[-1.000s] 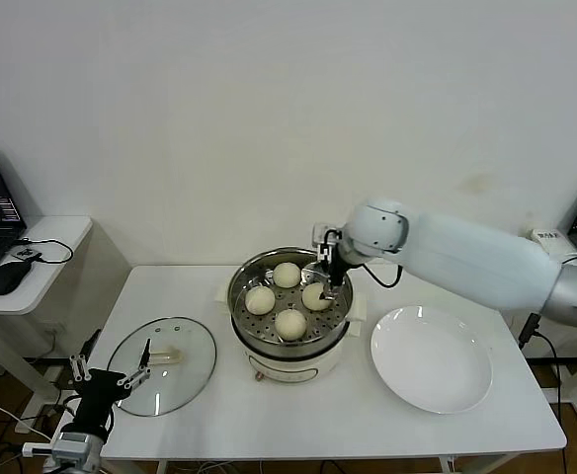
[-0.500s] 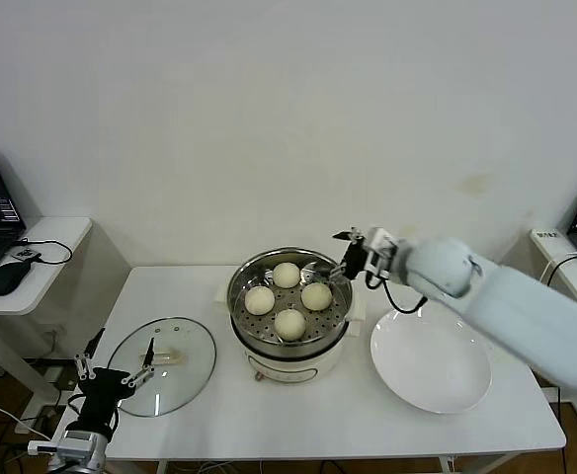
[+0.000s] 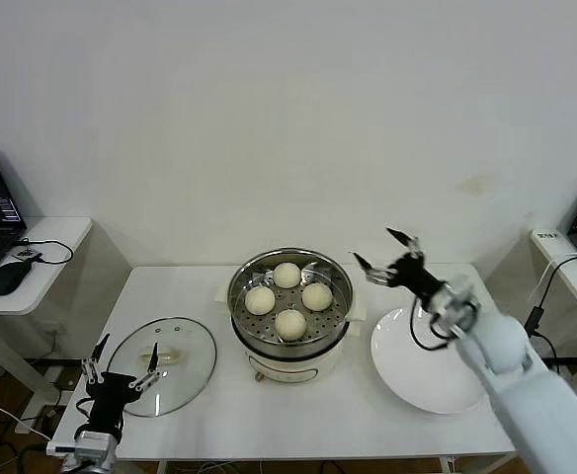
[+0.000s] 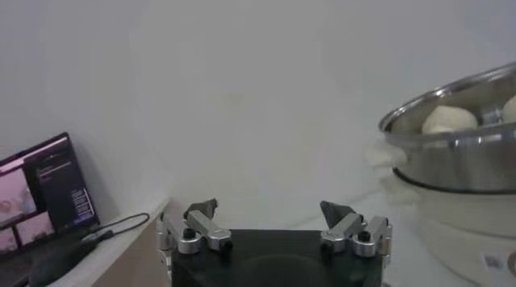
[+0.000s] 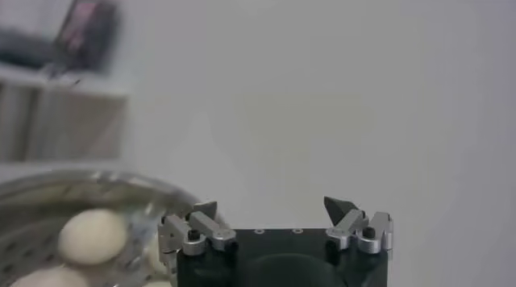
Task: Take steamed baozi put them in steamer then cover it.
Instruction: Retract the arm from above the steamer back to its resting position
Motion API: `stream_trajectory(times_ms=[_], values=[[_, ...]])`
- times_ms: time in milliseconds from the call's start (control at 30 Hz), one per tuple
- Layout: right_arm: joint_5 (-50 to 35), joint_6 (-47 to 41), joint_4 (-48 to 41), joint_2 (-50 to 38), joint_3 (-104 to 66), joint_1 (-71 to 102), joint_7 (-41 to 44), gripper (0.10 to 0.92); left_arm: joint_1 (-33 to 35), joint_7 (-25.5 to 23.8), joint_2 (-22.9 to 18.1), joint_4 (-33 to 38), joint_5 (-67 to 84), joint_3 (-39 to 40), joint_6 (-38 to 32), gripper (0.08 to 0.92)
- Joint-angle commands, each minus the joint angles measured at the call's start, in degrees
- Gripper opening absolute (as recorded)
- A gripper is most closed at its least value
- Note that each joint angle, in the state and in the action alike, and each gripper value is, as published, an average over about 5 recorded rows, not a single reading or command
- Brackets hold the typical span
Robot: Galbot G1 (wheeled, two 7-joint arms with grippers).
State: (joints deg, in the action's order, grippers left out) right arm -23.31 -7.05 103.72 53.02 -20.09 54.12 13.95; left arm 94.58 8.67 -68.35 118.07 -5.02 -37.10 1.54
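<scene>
Head view: four baozi (image 3: 289, 297) sit in the steamer (image 3: 290, 318), left of the right gripper (image 3: 388, 254), fingers wide and empty. The cover (image 3: 162, 364) lies on the desk (image 3: 298, 415) beside the left gripper (image 3: 122, 366), also wide. Left wrist view: steamer rim (image 4: 451, 135) cut off. Right wrist view: baozi (image 5: 93, 236) blurred.

- Steamer (image 3: 290, 286): shiny polished metal with a perforated floor, on a smooth white plastic-looking base.
- Baozi (image 3: 290, 323): smooth, matt cream dough.
- Cover (image 3: 162, 364): clear glossy glass, metal rim.
- Plate (image 3: 431, 357): glossy white.
- Table (image 3: 308, 415): smooth matt white.

Empty left pincer (image 4: 270, 212) spread wide, steamer (image 4: 463, 123) with baozi (image 4: 450, 119) beyond.
</scene>
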Motion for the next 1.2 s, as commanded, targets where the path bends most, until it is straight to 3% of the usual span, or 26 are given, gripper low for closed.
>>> stream_trajectory(times_ms=[33,367,633,1200], values=[[4.05,9.33,4.22,18.27,-33.95,27.30,7.98,0.823,-0.69,4.06,-1.02,-4.09,-34.44,-0.33,-2.02,0.823],[4.78,7.22,4.30,22.15,-38.58,30.22,4.29,0.822,0.96,-3.36,6.25,-6.83,-62.88,-2.03,-2.57,0.823],[5.84,9.24,1.55,23.48,-39.59,30.62,3.65,0.823,0.70,-3.10,8.43,-10.13,-65.91,-1.27,-3.15,0.823],[8.02,10.47,1.20,25.88,-40.08,32.21,3.89,0.823,-9.66,-4.36,8.38,-20.23,-65.35,4.10,-3.91,0.823]])
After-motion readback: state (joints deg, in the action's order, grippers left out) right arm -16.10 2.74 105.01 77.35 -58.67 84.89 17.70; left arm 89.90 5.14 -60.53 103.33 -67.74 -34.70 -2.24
